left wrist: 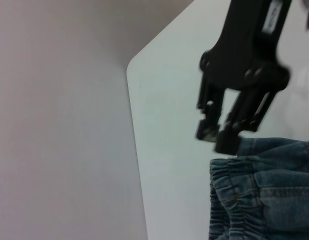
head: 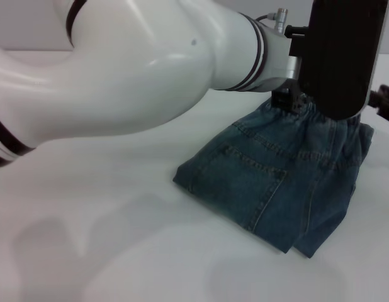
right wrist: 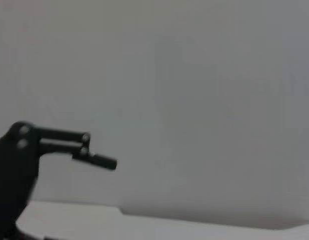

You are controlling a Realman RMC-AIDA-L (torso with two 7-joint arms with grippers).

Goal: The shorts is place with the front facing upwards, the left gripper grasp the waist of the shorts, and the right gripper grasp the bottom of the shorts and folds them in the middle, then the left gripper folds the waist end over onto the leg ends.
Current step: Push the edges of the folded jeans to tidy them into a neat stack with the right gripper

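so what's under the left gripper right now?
The waist of the shorts, on the white table. Left gripper hangs just above the band; the head view hides any contact.

Blue-green denim shorts (head: 276, 182) with tan stitching, black left pincer (left wrist: 217, 137), white table (head: 119, 239)

Dark gripper part against a plain wall

Black fingers (right wrist: 97, 160) jut out beside a pale wall (right wrist: 204, 100), above the white counter (right wrist: 69, 220).

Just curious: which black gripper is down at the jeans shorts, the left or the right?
The left gripper, hanging at the ruffled waistband of the shorts. The right gripper is raised, away from the cloth.
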